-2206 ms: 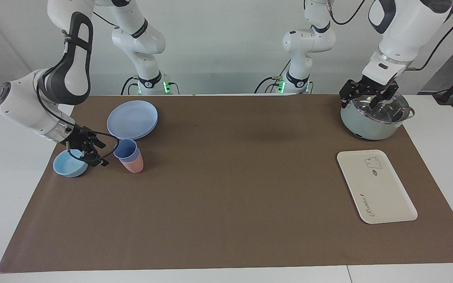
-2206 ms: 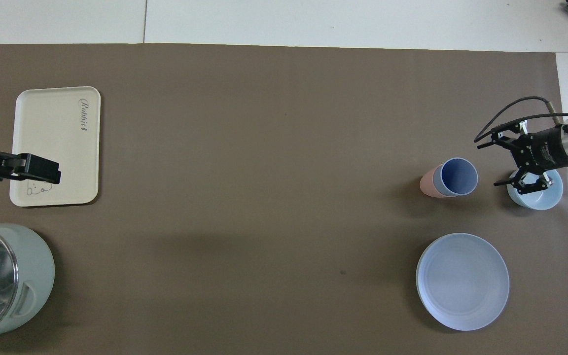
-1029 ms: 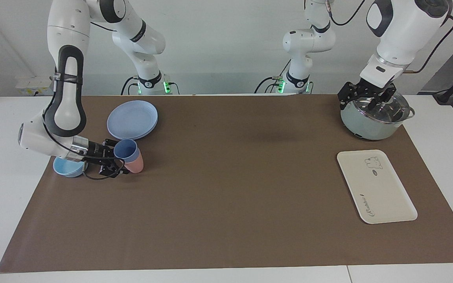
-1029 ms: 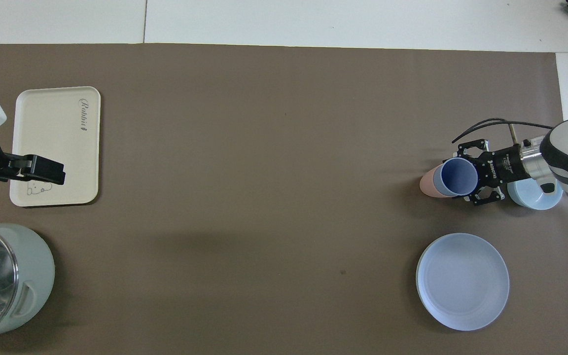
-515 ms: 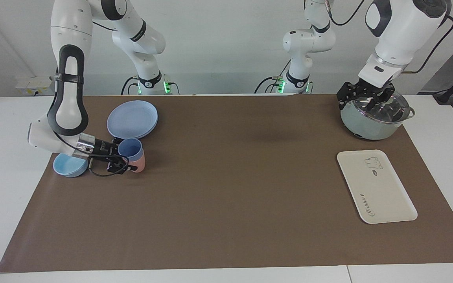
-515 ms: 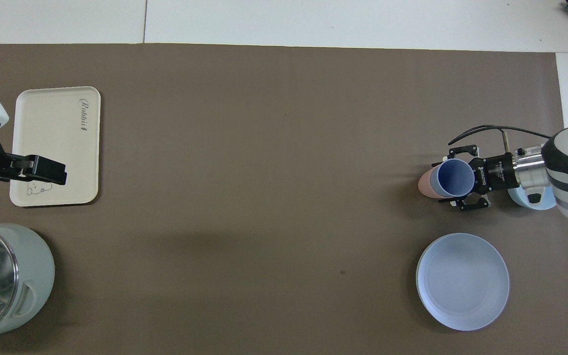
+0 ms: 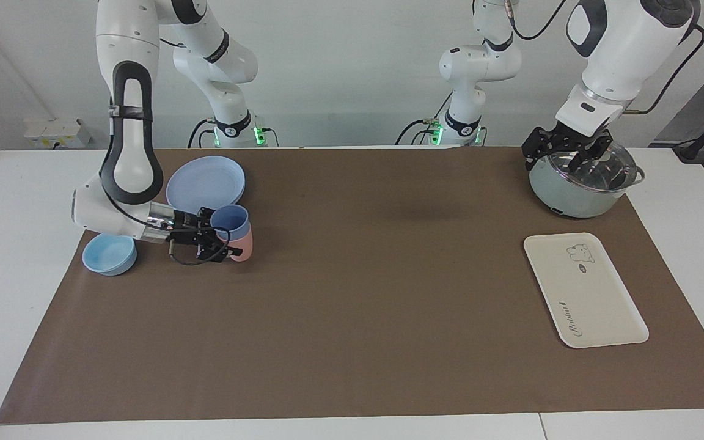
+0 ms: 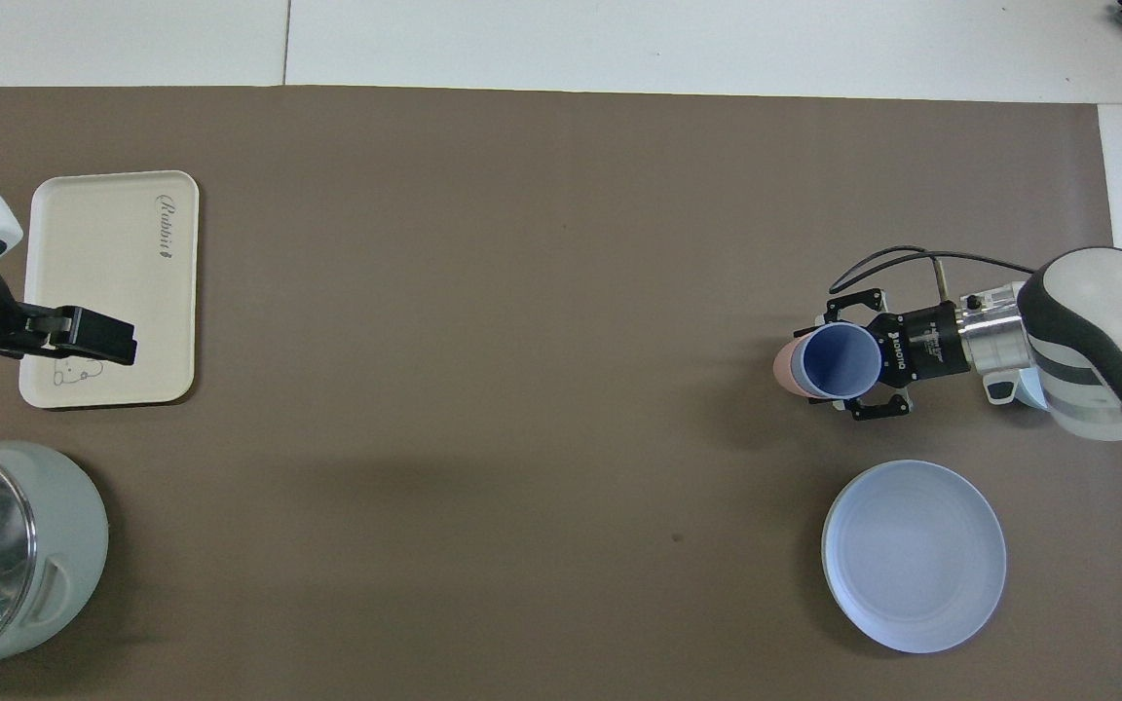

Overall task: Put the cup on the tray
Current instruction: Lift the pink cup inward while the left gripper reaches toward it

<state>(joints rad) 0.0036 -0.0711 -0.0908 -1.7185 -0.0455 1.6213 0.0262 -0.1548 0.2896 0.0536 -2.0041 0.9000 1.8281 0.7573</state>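
Brown bench mat: cup (image 7: 230, 220) nested in pink cup (image 7: 244, 249) at 9 o'clock, tray (image 7: 584, 293) at 4.
Right hand (image 7: 225, 242) clamped round cup, could drag pink cup along if stuck; left hand (image 7: 567, 157) spread open near tray, waiting.

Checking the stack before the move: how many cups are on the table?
2: the blue cup sits nested in the pink cup, both beside the blue plate, gripped by the right gripper.

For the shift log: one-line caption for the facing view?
Right gripper shut on stacked blue cup and pink cup; left gripper near tray; tray bare.
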